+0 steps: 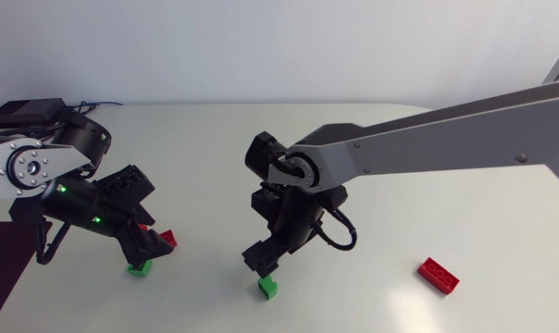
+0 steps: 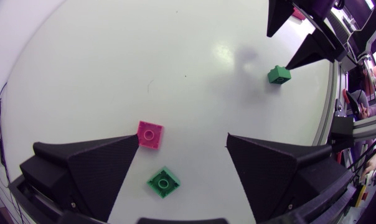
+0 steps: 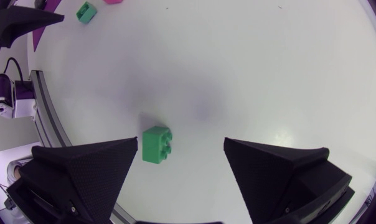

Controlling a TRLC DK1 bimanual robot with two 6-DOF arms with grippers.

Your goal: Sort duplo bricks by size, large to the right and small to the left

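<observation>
Shows left matte black gripper (image 2: 183,140), spread apart, near small pink plastic brick (image 2: 150,135); right matte black gripper (image 3: 181,142), spread apart, over small green plastic brick (image 3: 156,144).

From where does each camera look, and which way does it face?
Head view: fixed above the table, looking down; left arm and right arm show, also a red brick.
Left wrist view: on the left arm's last link, facing down; open left gripper shows, pink brick at one fingertip, green brick between the fingers.
Right wrist view: on the right arm's last link, facing down; open right gripper shows, second green brick between its fingers.
Shared: both wrist views show the second green brick and the other arm's gripper.
</observation>
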